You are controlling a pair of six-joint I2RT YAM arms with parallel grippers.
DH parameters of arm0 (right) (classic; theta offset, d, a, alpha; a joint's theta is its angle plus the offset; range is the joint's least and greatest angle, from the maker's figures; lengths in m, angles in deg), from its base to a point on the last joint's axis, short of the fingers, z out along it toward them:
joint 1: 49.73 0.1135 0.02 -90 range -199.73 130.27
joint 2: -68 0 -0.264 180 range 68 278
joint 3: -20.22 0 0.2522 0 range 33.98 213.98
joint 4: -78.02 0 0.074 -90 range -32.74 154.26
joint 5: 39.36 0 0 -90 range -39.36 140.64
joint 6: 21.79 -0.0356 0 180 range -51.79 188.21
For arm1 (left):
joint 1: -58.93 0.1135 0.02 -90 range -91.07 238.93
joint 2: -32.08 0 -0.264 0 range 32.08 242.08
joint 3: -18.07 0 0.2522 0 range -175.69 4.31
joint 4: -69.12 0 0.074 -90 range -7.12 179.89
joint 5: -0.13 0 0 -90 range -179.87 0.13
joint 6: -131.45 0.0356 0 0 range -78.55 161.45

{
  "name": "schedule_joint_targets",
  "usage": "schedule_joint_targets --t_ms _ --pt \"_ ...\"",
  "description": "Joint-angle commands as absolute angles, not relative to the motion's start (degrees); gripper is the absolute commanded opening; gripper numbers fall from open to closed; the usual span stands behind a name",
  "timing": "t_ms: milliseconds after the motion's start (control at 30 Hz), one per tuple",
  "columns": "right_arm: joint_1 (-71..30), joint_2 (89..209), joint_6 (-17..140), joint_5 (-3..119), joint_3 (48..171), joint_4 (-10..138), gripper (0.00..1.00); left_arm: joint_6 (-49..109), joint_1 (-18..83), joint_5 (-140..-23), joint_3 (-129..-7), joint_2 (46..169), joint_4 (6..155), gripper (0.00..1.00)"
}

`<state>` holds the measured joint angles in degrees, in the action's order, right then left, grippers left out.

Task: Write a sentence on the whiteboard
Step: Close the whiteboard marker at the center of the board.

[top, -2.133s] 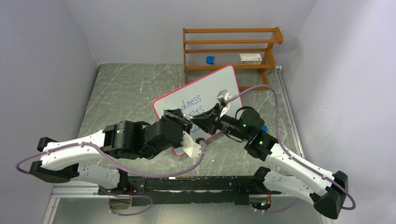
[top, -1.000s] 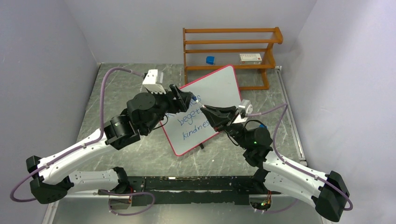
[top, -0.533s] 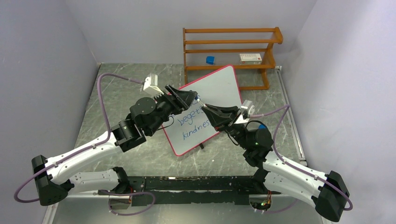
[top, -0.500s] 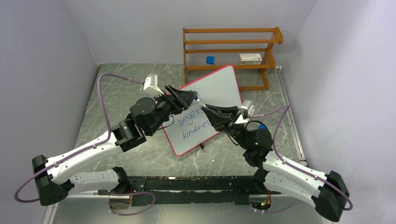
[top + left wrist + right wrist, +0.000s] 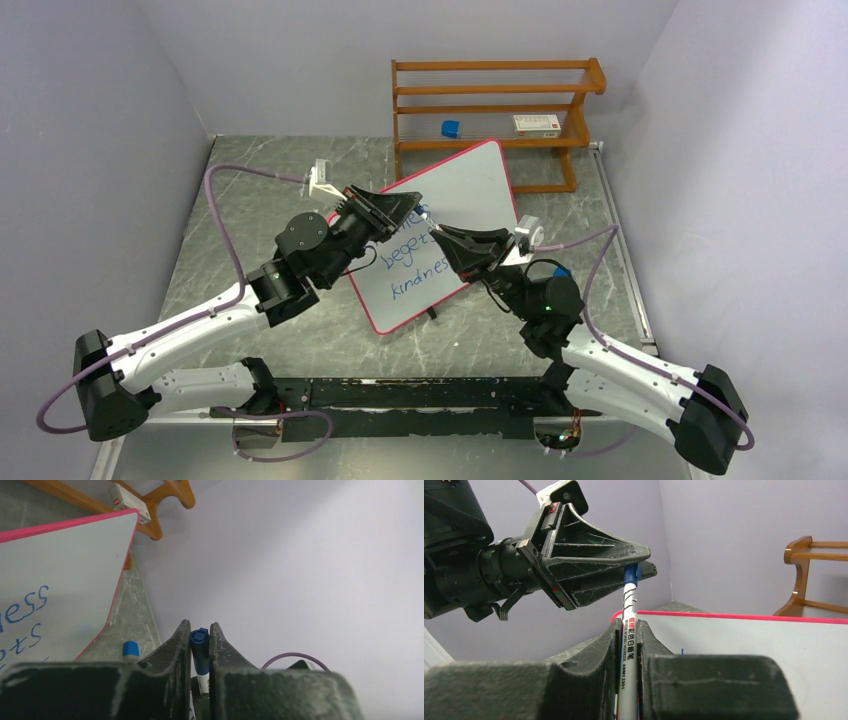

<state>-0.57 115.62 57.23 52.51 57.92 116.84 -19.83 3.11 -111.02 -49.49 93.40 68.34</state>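
Note:
The whiteboard lies tilted on the table, white with a red-pink rim. The sentence is in blue cursive; "begets" and "kindness" show, and my left gripper hides most of the top line. My right gripper is shut on the white barrel of a marker, held above the board. My left gripper faces it tip to tip and is shut on the marker's blue end. The board also shows in the left wrist view and in the right wrist view.
A wooden rack stands at the back, holding a small blue block and a white box. A blue thing lies on the table beside the board's right edge, also in the left wrist view. Walls close both sides.
Both grippers have moved toward the board's far part. My left arm swung to the board's far left, and its gripper then edged right onto the marker's blue end. The right arm rose and shifted a little, then held still.

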Motion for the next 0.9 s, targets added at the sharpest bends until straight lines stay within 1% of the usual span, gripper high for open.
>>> schedule_joint_targets --t_ms 0,167,400,667,867 --pt "-0.78 115.65 56.83 52.19 57.45 121.14 0.0 -21.78 3.82 -108.18 -46.94 93.84 61.88 0.06" --pt "-0.8 117.03 55.82 51.44 57.34 123.88 0.0 -26.18 3.81 -103.69 -42.92 94.42 57.47 0.05" --pt "-0.78 118.01 55.82 51.86 59.13 124.79 0.0 -26.95 2.58 -99.0 -42.15 95.17 56.63 0.05" --pt "-0.85 119.36 52.76 52.07 64.01 119.67 0.0 -20.88 -0.93 -95.57 -41.66 95.49 54.42 0.05" --pt "-0.83 120.56 49.24 50.87 64.3 121.13 0.0 -19.33 -2.57 -93.41 -38.49 95.41 48.74 0.05"
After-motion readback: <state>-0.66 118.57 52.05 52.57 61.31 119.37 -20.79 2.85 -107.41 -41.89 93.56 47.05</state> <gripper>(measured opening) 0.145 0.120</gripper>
